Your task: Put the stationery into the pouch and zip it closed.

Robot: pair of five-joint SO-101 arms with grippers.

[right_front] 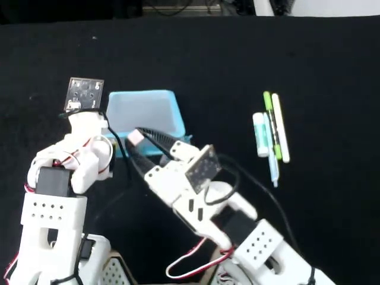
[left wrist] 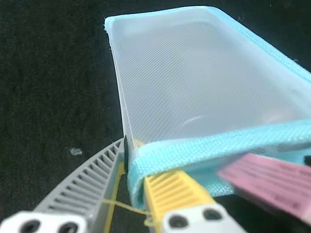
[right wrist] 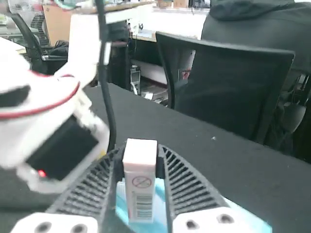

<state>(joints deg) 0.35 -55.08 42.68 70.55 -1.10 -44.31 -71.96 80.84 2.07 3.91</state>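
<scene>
One black table: it carries both arms, the pouch and a loose group of stationery.
Two arms: white, side by side at the near edge, both bent in toward the pouch.
Pouch: pale blue translucent mesh with turquoise webbing along the rim, its near edge held up off the table, left of the table's centre. The left wrist view shows its ribbed mesh panel up close.
Left gripper: its grey and yellow fingers are pinched together on the pouch's webbing at a near corner.
Right gripper: its black ribbed fingers are clamped on the eraser, at the pouch's near edge, close to the left gripper.
Eraser: pink block in a white printed sleeve, standing between the fingers. Its pink end sits just beside the pouch's rim; I cannot tell whether they touch.
Loose stationery: well to the right of the pouch, lying close together and roughly parallel, are a green-tipped pen, a white pen, a light blue pen and a short white tube.
</scene>
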